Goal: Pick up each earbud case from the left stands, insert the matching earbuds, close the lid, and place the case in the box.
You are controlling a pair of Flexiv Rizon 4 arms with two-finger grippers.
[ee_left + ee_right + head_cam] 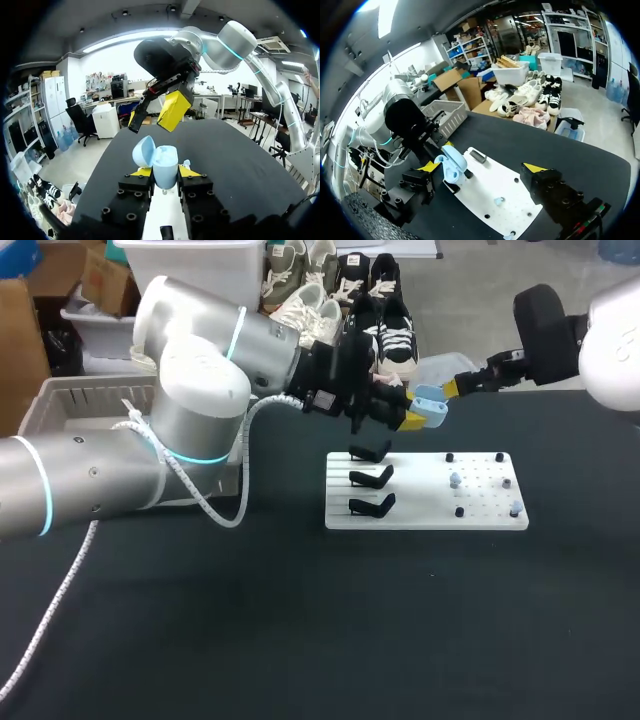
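The left gripper [165, 171] is clamping the light blue case [164, 160], its lid standing open, raised near the far edge of the white board [425, 512]. The right gripper [481, 167] is hovering just beyond the case, fingers wide apart. Pale earbuds [455, 480] are sitting on the board's right half.

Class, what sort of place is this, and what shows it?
Probably a robotics test bench: black table, white board of stands, and the left gripper holding an open earbud case near the right gripper.
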